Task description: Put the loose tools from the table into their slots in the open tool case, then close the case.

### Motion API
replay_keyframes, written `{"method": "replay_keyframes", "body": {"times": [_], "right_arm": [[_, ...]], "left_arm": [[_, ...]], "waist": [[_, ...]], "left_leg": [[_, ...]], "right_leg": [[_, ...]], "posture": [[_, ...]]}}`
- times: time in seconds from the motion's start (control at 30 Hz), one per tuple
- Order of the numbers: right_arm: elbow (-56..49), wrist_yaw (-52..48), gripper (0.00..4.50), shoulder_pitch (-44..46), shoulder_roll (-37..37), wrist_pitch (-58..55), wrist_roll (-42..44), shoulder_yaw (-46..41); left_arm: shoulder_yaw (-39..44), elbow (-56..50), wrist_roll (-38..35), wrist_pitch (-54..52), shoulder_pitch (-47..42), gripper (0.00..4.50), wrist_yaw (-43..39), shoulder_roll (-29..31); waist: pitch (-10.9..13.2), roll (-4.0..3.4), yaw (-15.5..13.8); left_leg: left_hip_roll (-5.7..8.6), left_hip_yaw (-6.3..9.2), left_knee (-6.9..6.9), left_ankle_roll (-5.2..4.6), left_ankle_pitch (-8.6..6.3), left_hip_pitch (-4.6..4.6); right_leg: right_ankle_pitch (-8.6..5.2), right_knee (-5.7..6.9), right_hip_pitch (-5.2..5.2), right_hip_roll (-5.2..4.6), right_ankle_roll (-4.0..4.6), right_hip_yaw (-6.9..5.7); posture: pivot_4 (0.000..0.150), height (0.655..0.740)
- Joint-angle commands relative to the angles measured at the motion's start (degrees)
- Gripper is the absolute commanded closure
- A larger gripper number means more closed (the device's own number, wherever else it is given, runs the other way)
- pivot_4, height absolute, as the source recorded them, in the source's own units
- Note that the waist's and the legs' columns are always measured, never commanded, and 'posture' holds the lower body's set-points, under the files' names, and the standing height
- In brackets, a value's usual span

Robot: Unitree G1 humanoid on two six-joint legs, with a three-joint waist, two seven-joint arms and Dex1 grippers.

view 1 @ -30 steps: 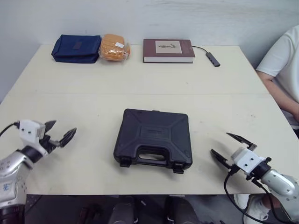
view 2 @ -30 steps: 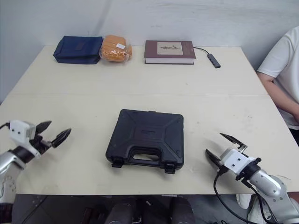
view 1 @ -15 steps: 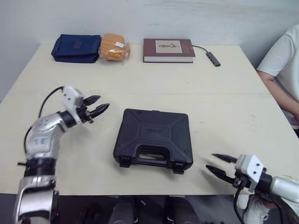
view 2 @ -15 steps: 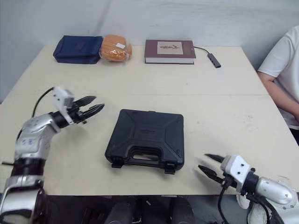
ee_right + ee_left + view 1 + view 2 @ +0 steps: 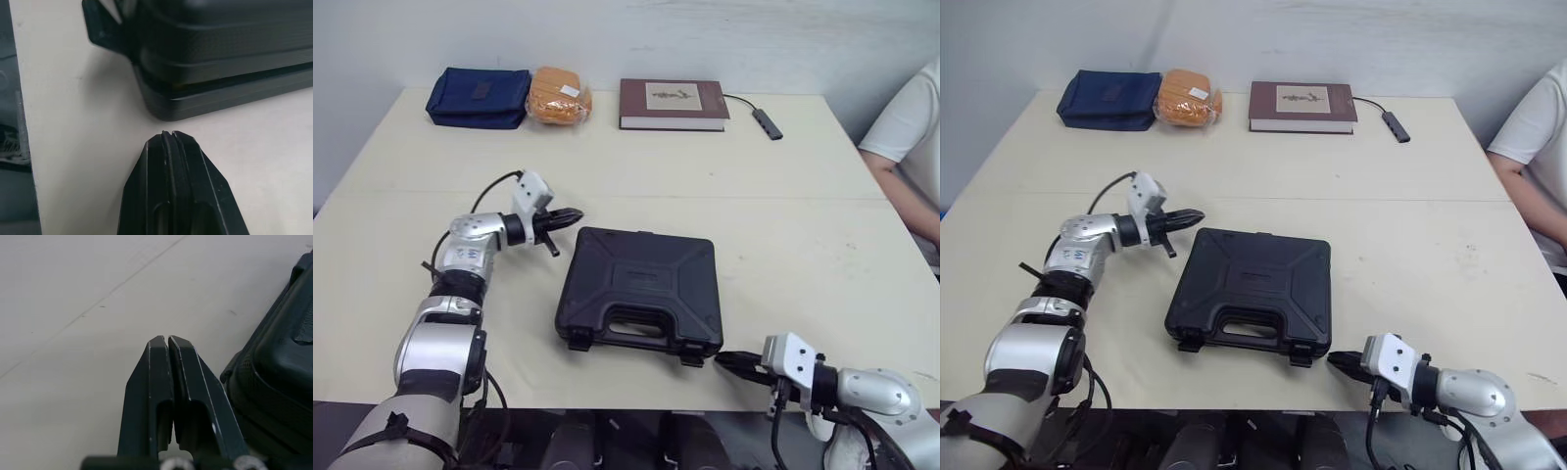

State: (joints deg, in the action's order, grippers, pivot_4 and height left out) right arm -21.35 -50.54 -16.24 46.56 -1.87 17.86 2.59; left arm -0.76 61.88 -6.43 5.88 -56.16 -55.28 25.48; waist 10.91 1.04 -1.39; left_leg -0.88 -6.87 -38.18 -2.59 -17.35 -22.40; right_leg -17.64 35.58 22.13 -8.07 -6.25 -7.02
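A black tool case (image 5: pixel 641 299) lies shut in the middle of the table, handle and latches toward the front edge. My left gripper (image 5: pixel 574 213) is shut and empty, its tips just off the case's far left corner (image 5: pixel 274 382). Down at the front edge, my right gripper (image 5: pixel 722 359) is shut and empty too, pointing at the case's front right corner (image 5: pixel 205 73) beside a latch. I see no loose tools on the table.
Along the far edge lie a blue pouch (image 5: pixel 478 98), an orange packet (image 5: pixel 558 94), a brown book (image 5: pixel 673 104) and a small cabled adapter (image 5: pixel 766 122). A person in a white shirt (image 5: pixel 907 147) sits at the right side of the table.
Both grippers have gone from open to shut. The left arm swung in from the front left to the case's far left corner. The right gripper slid left toward the case's front right corner.
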Motion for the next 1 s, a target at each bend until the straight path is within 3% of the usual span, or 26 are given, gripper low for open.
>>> {"method": "replay_keyframes", "body": {"times": [0.03,0.27,0.53,0.67,1.0], "right_arm": [[-2.49,-0.48,4.5,0.71,-0.69,-1.05,-0.26,0.5],[2.53,0.83,4.5,5.42,-4.53,2.52,-6.67,4.36],[12.95,1.96,4.5,12.73,-5.24,6.57,-11.44,2.82],[19.1,2.0,4.5,18.25,-5.96,9.33,-13.57,3.69],[27.26,0.26,4.5,26.66,-8.13,13.18,-15.21,4.97]], "left_arm": [[0.72,2.36,0.96,2.32,-2.16,4.45,0.45,-0.44],[1.36,2.0,0.39,2.2,0.27,4.45,-4.06,-1.19],[1.87,-3.36,0.09,0.7,5.08,4.45,-10.69,3.33],[1.91,-16.13,-3.02,-2.62,13.63,4.45,-15.22,5.43],[3.09,-41.55,-7.49,-13.07,28.97,4.45,-11.91,7.72]], "waist": [[0.03,0.05,0.26],[-0.16,0.43,0.61],[-0.21,0.53,1.8],[-0.25,0.59,1.82],[-0.28,0.56,1.65]], "left_leg": [[-0.01,-0.05,0.0,0.01,0.01,-0.06],[-0.08,-0.09,-0.04,0.07,0.09,-0.09],[-0.09,-0.11,-0.02,0.15,0.13,0.05],[-0.03,-0.11,-0.03,0.12,0.12,0.09],[0.0,0.33,-0.02,0.5,-0.11,0.34]], "right_leg": [[0.0,0.09,0.09,-0.03,-0.01,0.07],[-0.01,0.12,0.2,0.19,0.01,0.09],[-0.01,0.28,0.18,-0.15,0.06,0.16],[-0.01,0.27,0.13,-0.31,0.06,0.19],[0.0,-0.01,-0.44,-0.47,0.07,0.35]], "posture": [[0.15,0.74],[0.15,0.74],[0.15,0.74],[0.15,0.74],[0.15,0.74]]}}
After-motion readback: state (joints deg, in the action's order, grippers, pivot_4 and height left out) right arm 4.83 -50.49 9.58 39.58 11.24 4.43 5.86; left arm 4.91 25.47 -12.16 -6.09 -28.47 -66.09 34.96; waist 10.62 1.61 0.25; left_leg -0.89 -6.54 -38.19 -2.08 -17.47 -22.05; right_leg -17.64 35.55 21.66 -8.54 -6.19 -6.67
